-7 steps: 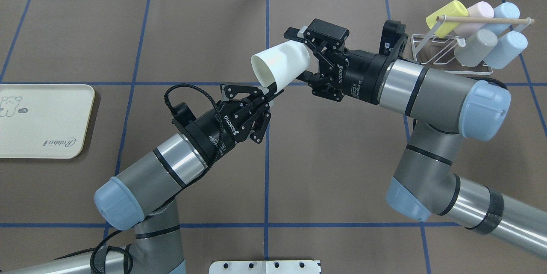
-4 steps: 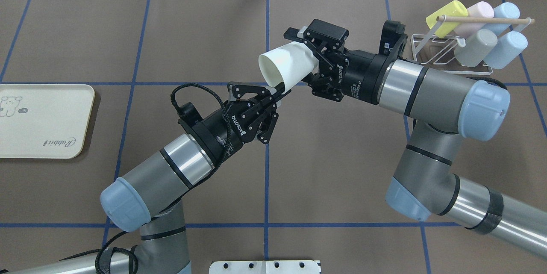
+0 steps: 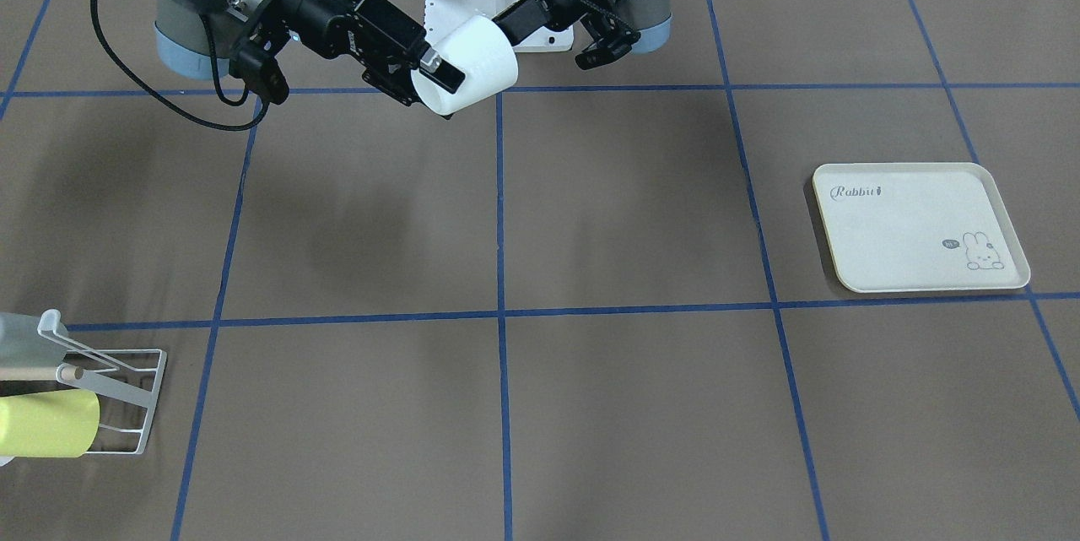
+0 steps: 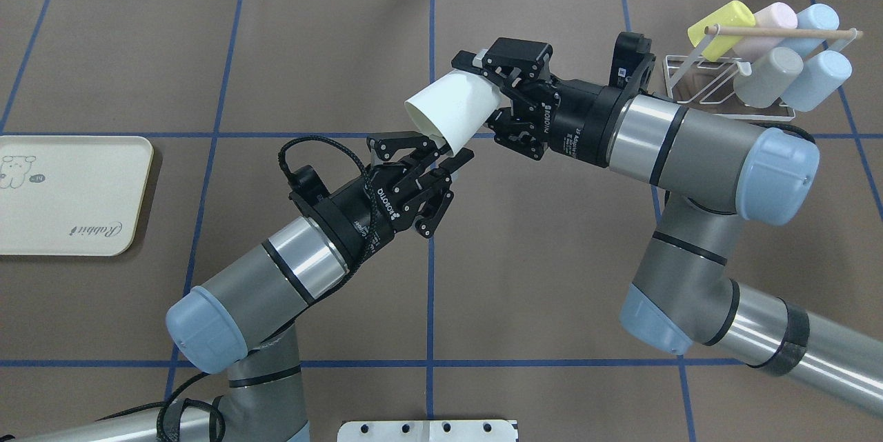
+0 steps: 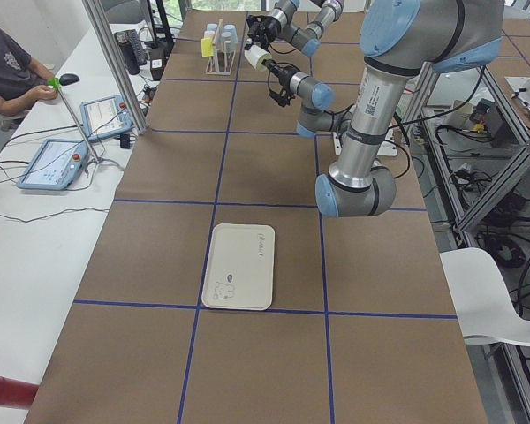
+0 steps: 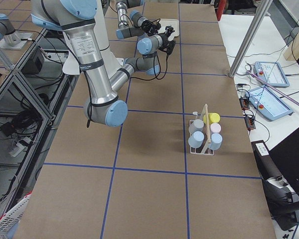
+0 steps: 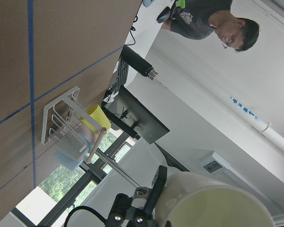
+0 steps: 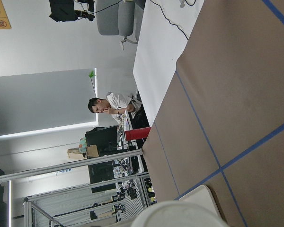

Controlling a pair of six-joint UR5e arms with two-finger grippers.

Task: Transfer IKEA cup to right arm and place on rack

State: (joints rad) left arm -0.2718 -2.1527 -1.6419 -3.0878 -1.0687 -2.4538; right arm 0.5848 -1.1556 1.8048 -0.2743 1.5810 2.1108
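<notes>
1 white cup (image 4: 448, 107) partly hides the right gripper (image 4: 474, 92) closing on it.

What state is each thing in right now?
white cup: held off the table, tilted on its side.
right end effector: closing on the white cup.
left end effector: nearly shut, at the cup's rim.
rack: standing on the table, five cups loaded.
tray: lying flat on the table.
</notes>
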